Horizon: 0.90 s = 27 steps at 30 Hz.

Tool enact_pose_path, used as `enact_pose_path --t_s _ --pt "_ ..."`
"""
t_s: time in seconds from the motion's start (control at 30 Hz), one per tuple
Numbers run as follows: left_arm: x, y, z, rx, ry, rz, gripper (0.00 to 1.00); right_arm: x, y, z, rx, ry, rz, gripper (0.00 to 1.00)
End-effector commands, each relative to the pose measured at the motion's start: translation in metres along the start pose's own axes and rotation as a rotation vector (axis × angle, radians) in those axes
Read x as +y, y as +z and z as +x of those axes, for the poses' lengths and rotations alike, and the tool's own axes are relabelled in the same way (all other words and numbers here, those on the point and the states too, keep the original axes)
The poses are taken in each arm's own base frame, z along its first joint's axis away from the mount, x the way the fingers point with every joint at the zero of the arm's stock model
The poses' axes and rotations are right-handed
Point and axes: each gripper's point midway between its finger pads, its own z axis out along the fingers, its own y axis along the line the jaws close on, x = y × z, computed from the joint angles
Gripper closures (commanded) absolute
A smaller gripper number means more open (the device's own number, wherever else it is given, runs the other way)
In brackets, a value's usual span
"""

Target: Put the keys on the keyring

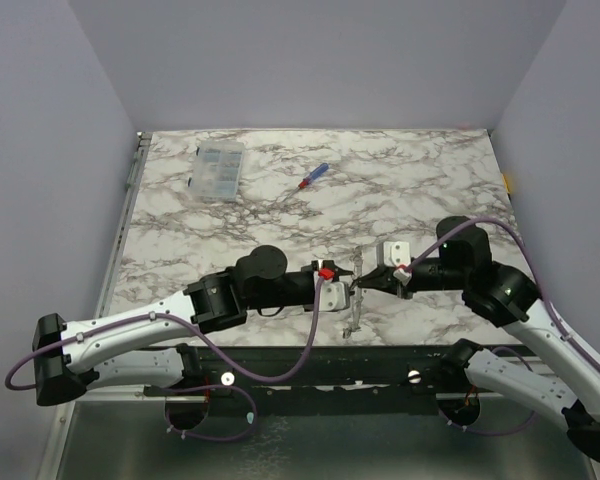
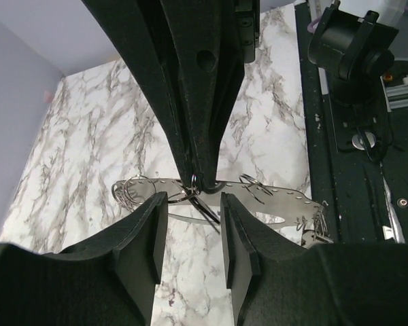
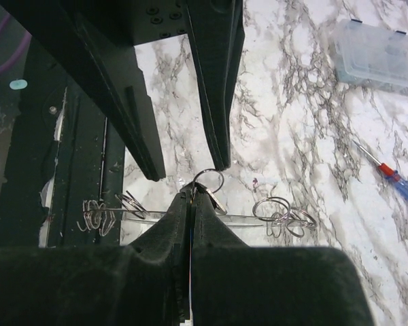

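Observation:
The keyring (image 2: 285, 197) is a thin pale grey strip with small holes, hanging in the air near the table's front edge (image 1: 354, 315) and carrying several wire rings (image 3: 275, 210). My right gripper (image 3: 194, 190) is shut on a small wire ring (image 3: 209, 178) just above the strip. A slim flat piece, apparently one of the keys (image 2: 209, 212), hangs from that ring. My left gripper (image 2: 194, 198) faces it open, its fingertips (image 2: 156, 210) on either side of the right gripper's tips (image 2: 197, 178), touching nothing. No other key shows.
A clear plastic compartment box (image 1: 220, 170) sits at the back left. A red-and-blue screwdriver (image 1: 313, 177) lies right of it. The black mounting rail (image 1: 310, 360) runs along the table's front edge, below and in front of the strip.

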Motion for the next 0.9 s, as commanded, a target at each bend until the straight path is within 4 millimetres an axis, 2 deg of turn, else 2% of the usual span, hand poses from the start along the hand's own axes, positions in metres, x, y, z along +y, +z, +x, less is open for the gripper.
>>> enact_pose_path --t_s 0.0,0.27,0.43,0.63,0.8,0.87 --pt "0.000 0.008 -0.013 -0.017 0.070 0.053 0.59 0.005 -0.005 -0.009 -0.034 -0.032 -0.007 0.99" --pt "0.004 0.014 0.001 0.030 0.133 0.043 0.66 0.008 -0.009 -0.013 -0.040 -0.036 -0.009 0.99" --pt "0.007 0.011 0.002 0.039 0.161 0.033 0.67 0.008 -0.012 -0.014 -0.039 -0.044 -0.007 1.00" --pt "0.005 0.013 0.005 0.046 0.167 0.045 0.80 0.007 -0.013 -0.020 -0.061 -0.058 0.002 0.99" --pt "-0.001 0.017 0.010 0.054 0.166 0.069 0.99 0.004 -0.016 -0.031 -0.097 -0.081 0.024 0.99" --pt "-0.001 0.018 0.010 0.052 0.164 0.073 1.00 0.002 -0.019 -0.035 -0.111 -0.095 0.039 0.99"
